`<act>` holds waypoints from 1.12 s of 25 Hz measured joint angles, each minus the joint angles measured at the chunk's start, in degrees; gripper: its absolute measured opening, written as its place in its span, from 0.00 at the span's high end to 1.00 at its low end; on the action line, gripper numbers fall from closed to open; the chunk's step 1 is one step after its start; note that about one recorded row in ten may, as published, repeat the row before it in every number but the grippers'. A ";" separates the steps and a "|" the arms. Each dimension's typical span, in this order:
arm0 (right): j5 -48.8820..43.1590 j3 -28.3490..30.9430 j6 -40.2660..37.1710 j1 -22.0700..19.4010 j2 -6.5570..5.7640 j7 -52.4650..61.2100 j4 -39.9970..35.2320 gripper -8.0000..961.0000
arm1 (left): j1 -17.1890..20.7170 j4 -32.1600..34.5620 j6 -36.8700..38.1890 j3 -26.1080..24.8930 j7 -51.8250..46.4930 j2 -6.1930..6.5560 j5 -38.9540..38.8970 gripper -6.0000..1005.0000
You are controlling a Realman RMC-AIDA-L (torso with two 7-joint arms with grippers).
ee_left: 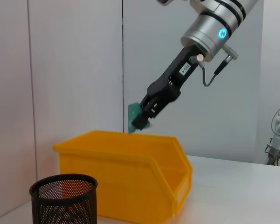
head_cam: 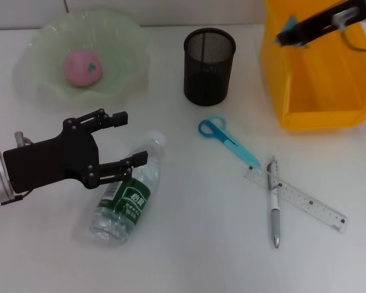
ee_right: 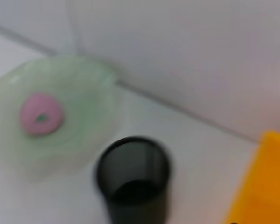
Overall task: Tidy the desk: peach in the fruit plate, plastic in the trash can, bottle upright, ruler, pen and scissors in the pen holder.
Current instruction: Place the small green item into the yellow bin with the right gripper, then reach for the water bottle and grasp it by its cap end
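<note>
My right pincer (ee_left: pixel 140 120) hangs over the yellow trash can (head_cam: pixel 320 85) clenched on the teal plastic (ee_left: pixel 134 113), which could flutter outside the rim if dropped from here, while my spread left pincer (head_cam: pixel 123 139) might roll the lying bottle (head_cam: pixel 129 192) aside.

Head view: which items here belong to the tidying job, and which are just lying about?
Job items: peach, fruit plate, bottle, scissors, pen, ruler, pen holder, yellow bin, plastic scrap in right gripper.
Lying about: nothing seen.
</note>
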 joint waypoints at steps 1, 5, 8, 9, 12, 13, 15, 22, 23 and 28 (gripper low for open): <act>-0.20 1.43 -0.15 -0.59 -0.07 -0.17 -0.97 0.74 | -0.03 0.00 0.02 0.00 0.00 0.00 0.00 0.18; -0.56 6.16 1.04 -2.12 -0.35 -1.76 -0.69 0.74 | -0.29 -0.03 0.01 -0.03 0.00 -0.08 0.01 0.18; -0.62 6.69 4.86 -2.15 -0.43 -3.12 4.45 0.73 | -0.40 -0.08 -0.17 -0.01 0.00 -0.10 0.00 0.18; -0.70 6.55 6.19 -1.91 -0.42 -3.47 6.34 0.73 | -0.42 -0.09 -0.23 0.00 0.00 -0.13 0.01 0.18; -1.13 6.47 10.19 -0.67 -0.43 -4.04 12.61 0.73 | -0.44 -0.09 -0.15 -0.06 0.00 -0.17 0.00 0.18; -1.16 6.48 10.96 -0.56 -0.37 -4.10 13.48 0.73 | -0.42 -0.05 0.01 -0.15 0.00 -0.17 -0.04 0.18; -1.17 6.51 11.86 -0.58 -0.17 -4.19 13.96 0.73 | -0.24 0.03 0.23 -0.31 0.00 -0.18 -0.22 0.18; 1.91 6.53 11.02 -4.09 0.75 -6.40 7.47 0.43 | -0.06 0.33 1.51 -1.82 -0.78 -0.16 -0.53 0.18; 4.73 6.40 10.67 -5.60 0.95 -8.45 5.55 0.39 | -0.14 0.34 1.86 -2.36 -1.14 -0.17 -0.61 0.18; 30.82 5.81 8.16 -15.31 0.95 -27.10 2.72 0.22 | -0.46 1.41 3.63 -3.97 -3.80 -0.20 -1.19 0.18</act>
